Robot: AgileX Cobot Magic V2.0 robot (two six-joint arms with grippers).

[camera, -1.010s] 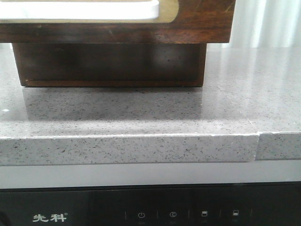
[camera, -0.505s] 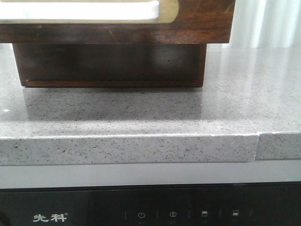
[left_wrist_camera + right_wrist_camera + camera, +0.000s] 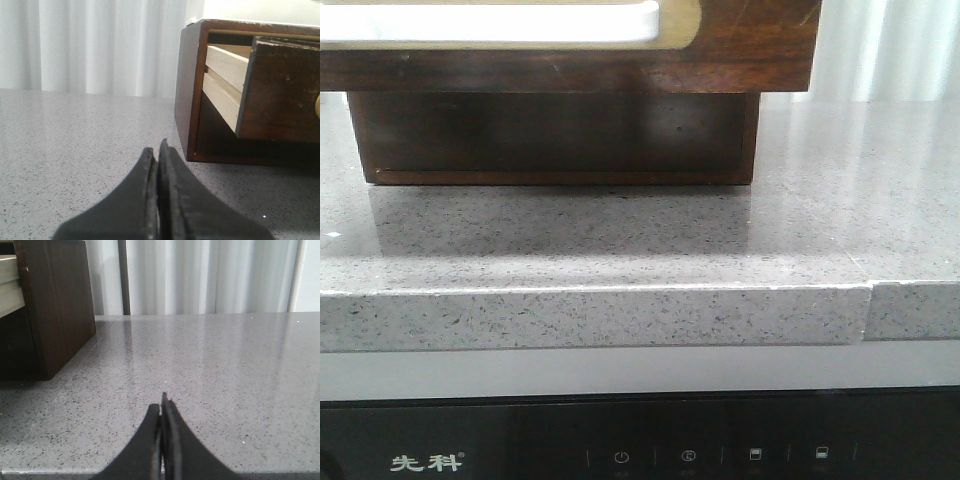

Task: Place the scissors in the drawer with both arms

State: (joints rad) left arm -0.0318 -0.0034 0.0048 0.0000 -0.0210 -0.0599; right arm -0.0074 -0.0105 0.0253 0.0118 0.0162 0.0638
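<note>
- on the grey speckled counter (image 3: 620, 240) stands the wooden box (image 3: 560, 140), filling the far left and middle of the front view; its lower bay is open and dark, and nothing can be seen lying in it.
- at the top of that box the drawer (image 3: 740, 40) is pulled out toward the near edge, its whitish panel (image 3: 490, 22) rimmed in tan just showing; from the left wrist its pale side wall and dark front (image 3: 280, 90) stick out of the box frame.
- the left gripper (image 3: 159, 165) sits low over the counter, fingers pressed together with nothing between them; the drawer lies ahead of it and to its right, near.
- the right gripper (image 3: 162, 415) is likewise clenched on nothing, low over bare counter, with the box's right side (image 3: 55, 305) ahead and to its left, a little further off.
- the scissors show in no view, so their long axis and which way they lie from either set of fingers cannot be told; i judge the left arm nearer the drawer, and finding the scissors comes first.
</note>
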